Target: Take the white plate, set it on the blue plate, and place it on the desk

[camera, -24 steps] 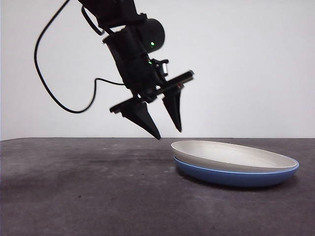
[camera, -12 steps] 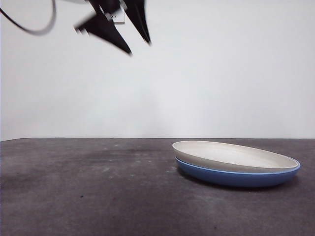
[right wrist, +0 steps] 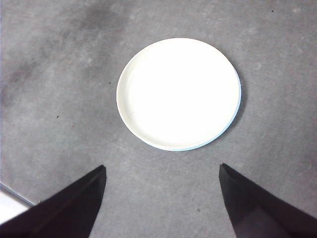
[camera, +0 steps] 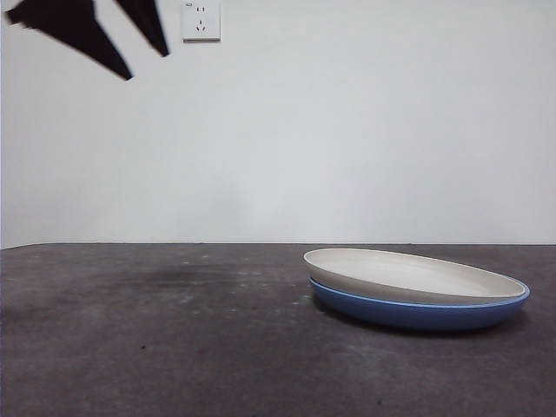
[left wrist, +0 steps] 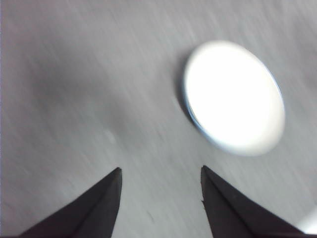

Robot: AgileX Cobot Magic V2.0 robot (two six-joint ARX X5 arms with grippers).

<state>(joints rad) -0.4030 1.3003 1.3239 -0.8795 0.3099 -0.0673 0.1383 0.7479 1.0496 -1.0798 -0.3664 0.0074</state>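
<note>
The white plate [camera: 408, 273] lies nested on the blue plate [camera: 417, 314] at the right of the desk [camera: 174, 330]. High at the top left of the front view, my left gripper [camera: 146, 67] hangs open and empty, far from the plates. Its wrist view is blurred and shows its open jaws [left wrist: 161, 168] over bare desk, with the white plate [left wrist: 235, 96] off to one side. My right gripper [right wrist: 162, 166] is open and empty, high above the stack. Below it the white plate [right wrist: 178, 91] covers the blue plate [right wrist: 238, 105], of which only a thin rim shows.
A wall socket [camera: 201, 20] sits on the white wall behind the desk. The desk's edge [right wrist: 11, 197] shows in a corner of the right wrist view. Bare mottled desk spreads to the left of the plates.
The left gripper has risen from just beside the plates and swung up and left to the top corner of the front view. The stacked plates have not moved.
</note>
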